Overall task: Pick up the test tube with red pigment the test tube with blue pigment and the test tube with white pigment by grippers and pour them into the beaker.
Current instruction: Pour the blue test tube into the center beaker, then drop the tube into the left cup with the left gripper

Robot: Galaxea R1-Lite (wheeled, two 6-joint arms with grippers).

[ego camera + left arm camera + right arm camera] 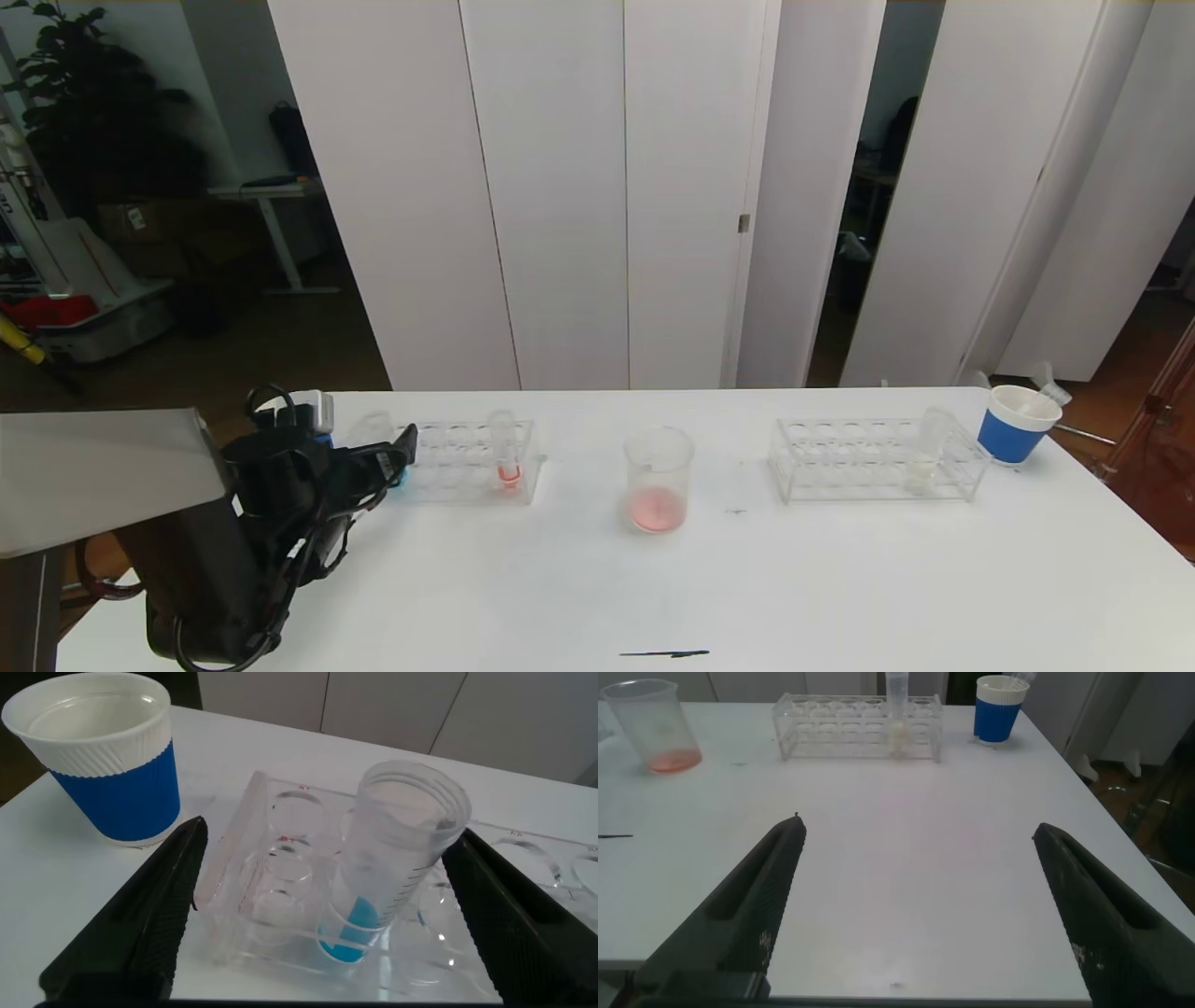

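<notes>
Both jaws wide: left gripper (322, 905) straddles test tube with blue pigment (392, 859), untouched; right gripper (915, 905) empty

three tubes (505, 448), two racks (878, 459), two cups (1016, 425)

Table (840, 579): beaker (658, 479) at centre, one tube rack (471, 459) to its left, another rack (873, 459) to its right. Left rack holds the test tube with blue pigment (392, 859) at its left end, between the left gripper (327, 905) fingers; paper cup (103, 756) just beside. Right rack holds the test tube with white pigment (926, 448) near its right end; second cup (1016, 423) right of it.
</notes>
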